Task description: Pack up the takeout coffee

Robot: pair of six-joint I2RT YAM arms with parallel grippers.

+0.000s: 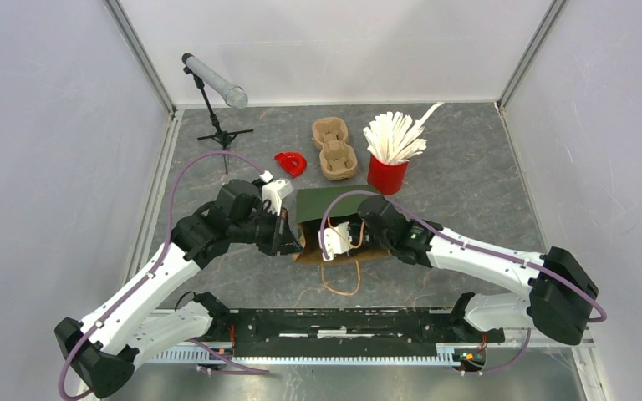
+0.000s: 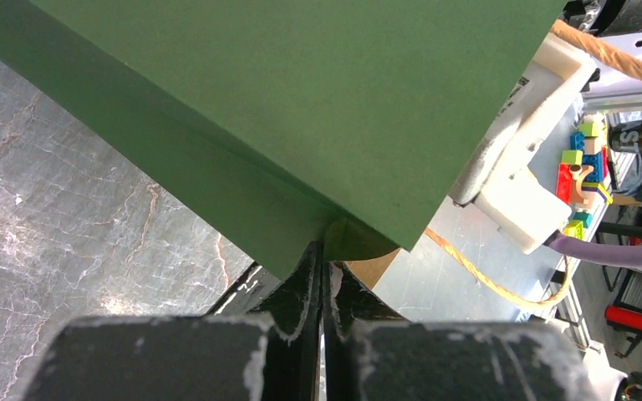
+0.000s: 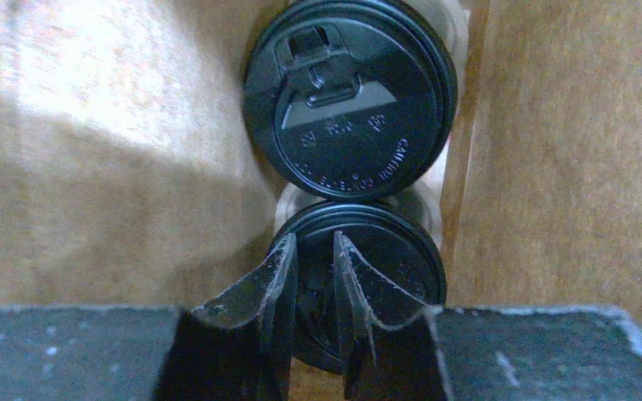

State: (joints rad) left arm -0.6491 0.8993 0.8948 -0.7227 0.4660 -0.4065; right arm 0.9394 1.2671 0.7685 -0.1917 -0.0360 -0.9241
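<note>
A green paper bag [image 1: 334, 205] lies on its side, mouth toward the arms, with a rope handle [image 1: 341, 280] on the table. My left gripper [image 1: 288, 234] is shut on the bag's left mouth edge; the left wrist view shows its jaws [image 2: 326, 251] pinched on the green paper [image 2: 301, 100]. My right gripper [image 1: 340, 241] is inside the bag mouth. The right wrist view shows two black-lidded coffee cups against the brown inner wall [image 3: 117, 167], a far lid [image 3: 351, 100] and a near lid [image 3: 393, 251]. The right jaws [image 3: 313, 242] stand part open over the near lid.
An empty cardboard cup carrier [image 1: 334, 149] sits behind the bag. A red cup of white stirrers [image 1: 389, 159] stands at its right and a small red piece [image 1: 291, 164] at its left. A tripod with a grey tube [image 1: 217, 100] stands at the back left.
</note>
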